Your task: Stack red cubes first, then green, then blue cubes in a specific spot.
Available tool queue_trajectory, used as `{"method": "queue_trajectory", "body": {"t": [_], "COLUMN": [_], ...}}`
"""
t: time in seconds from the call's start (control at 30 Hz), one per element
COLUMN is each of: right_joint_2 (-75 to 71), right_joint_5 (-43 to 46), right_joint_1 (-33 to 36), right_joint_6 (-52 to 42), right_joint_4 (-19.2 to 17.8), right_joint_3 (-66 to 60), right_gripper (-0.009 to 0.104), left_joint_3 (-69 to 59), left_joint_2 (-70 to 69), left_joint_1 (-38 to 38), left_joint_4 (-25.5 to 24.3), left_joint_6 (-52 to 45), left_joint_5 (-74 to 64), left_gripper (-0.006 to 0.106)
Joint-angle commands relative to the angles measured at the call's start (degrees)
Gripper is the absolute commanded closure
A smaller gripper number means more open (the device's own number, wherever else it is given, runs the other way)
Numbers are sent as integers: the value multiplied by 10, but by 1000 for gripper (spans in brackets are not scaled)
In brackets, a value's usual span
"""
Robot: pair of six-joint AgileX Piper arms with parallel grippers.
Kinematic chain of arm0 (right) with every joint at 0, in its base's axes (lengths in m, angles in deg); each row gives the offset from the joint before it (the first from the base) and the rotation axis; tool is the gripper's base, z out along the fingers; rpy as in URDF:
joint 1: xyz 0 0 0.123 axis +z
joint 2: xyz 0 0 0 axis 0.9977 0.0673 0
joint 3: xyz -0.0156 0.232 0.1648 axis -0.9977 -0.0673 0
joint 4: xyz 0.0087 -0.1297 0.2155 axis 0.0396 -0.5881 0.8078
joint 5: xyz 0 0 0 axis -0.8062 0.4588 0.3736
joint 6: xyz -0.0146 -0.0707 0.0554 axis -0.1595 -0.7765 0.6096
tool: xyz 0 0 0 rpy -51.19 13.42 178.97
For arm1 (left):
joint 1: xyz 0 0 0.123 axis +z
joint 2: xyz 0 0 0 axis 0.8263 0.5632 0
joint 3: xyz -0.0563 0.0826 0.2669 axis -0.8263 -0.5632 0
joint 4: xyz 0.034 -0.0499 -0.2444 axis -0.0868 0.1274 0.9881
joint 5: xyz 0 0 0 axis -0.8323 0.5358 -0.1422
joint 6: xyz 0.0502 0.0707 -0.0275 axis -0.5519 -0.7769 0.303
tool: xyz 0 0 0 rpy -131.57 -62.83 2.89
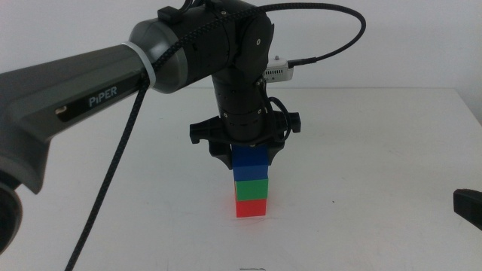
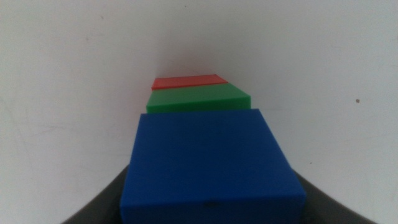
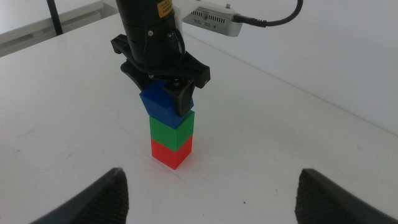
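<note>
The red cube (image 1: pixel 251 208) rests on the white table with the green cube (image 1: pixel 251 188) on it and the blue cube (image 1: pixel 250 162) on top, a three-high stack near the table's middle. My left gripper (image 1: pixel 250 158) comes straight down from above, its jaws shut on the blue cube's two sides. In the left wrist view the blue cube (image 2: pixel 211 165) fills the space between the jaws, with the green cube (image 2: pixel 198 99) and red cube (image 2: pixel 188 81) below it. From the right wrist view the stack (image 3: pixel 171 134) stands ahead of my open right gripper (image 3: pixel 214 199), which waits at the table's right edge (image 1: pixel 468 205).
The left arm's grey link (image 1: pixel 83 98) and its braided cable (image 1: pixel 113 173) cross the left half of the middle view. A small white box with a cable (image 1: pixel 277 71) sits on that arm's wrist. White table (image 1: pixel 376 150) surrounds the stack.
</note>
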Motion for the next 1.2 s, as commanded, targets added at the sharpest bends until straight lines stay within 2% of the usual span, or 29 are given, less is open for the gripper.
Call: {"method": "queue_trajectory", "body": {"t": [0.0, 0.2, 0.3, 0.67, 0.93, 1.17], "right_joint_2": [3, 3, 3, 3, 3, 3], "right_joint_5": [41, 41, 41, 41, 41, 41], "right_joint_1": [-3, -3, -3, -3, -3, -3], "right_joint_6": [-6, -6, -6, -6, -6, -6], "right_joint_4": [-9, -9, -9, -9, -9, -9], "right_joint_3": [16, 16, 16, 16, 16, 16], "right_gripper": [4, 4, 4, 4, 4, 4], "left_joint_3": [19, 19, 19, 21, 19, 18], "left_joint_2": [-30, -30, -30, -125, -230, -297], "left_joint_1": [-3, -3, -3, -1, -1, -1], "left_joint_4": [-5, -8, -9, -8, -109, -171], "left_joint_6": [-5, -10, -10, -7, -53, -133], "left_joint_5": [-17, -18, -18, -48, -48, -48], "left_gripper": [45, 14, 7, 7, 7, 7]}}
